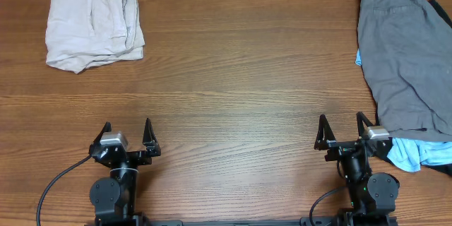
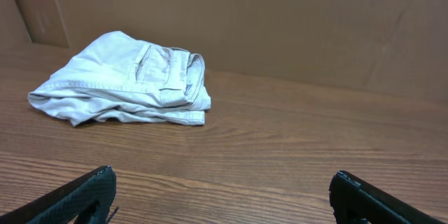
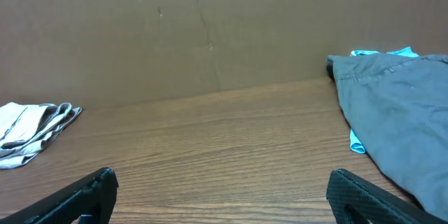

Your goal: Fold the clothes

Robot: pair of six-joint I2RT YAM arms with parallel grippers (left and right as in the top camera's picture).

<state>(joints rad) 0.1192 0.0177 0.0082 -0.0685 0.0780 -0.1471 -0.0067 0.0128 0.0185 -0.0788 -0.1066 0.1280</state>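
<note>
Folded beige cotton garment is noted at the far left of the brown wood-grain surface. Crumpled grey fabric garment is spread at the far right, laid over a light blue cloth. Left fingers are spread wide with nothing held, at the near edge, well apart from the beige garment. Right fingers are likewise wide and empty, just beside the grey garment's near end.
</note>
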